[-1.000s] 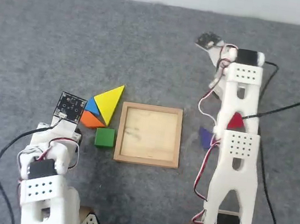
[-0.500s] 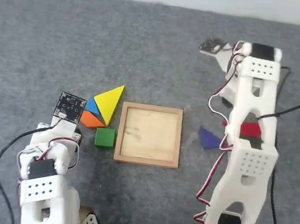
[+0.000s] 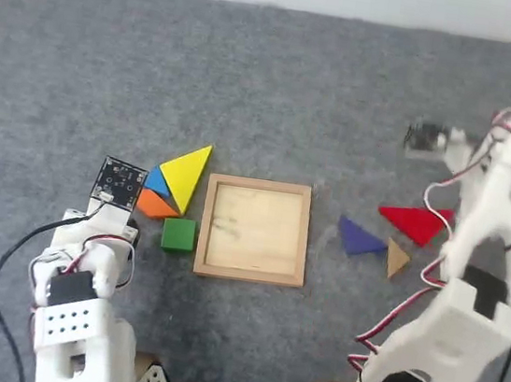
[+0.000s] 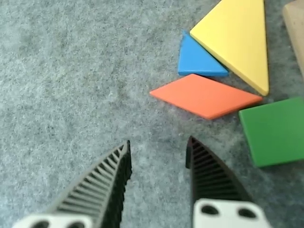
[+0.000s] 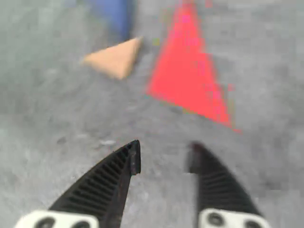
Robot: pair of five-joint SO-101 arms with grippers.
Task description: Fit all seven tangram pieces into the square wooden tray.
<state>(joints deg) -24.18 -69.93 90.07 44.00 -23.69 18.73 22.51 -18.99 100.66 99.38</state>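
Note:
The square wooden tray (image 3: 255,231) lies mid-table with nothing inside it. To its left sit a yellow triangle (image 3: 187,174), a small blue triangle (image 3: 156,181), an orange parallelogram (image 3: 155,204) and a green square (image 3: 178,235). My left gripper (image 4: 158,147) is open over bare carpet, just short of the orange parallelogram (image 4: 206,96). Right of the tray lie a purple triangle (image 3: 359,238), a red triangle (image 3: 416,223) and a small tan triangle (image 3: 396,258). My right gripper (image 5: 165,149) is open and holds nothing, a short way from the red triangle (image 5: 190,76) and the tan triangle (image 5: 114,59).
Grey carpet covers the whole table. The right arm (image 3: 467,304) stretches along the far right side, beyond the three right-hand pieces. The left arm (image 3: 82,291) stands at the front left. A tray corner (image 4: 294,28) shows past the yellow triangle (image 4: 237,38).
The right arm has swung away to the right, uncovering the red and tan triangles it stood over. The left arm and the other pieces in view have stayed put, but the red triangle has shifted.

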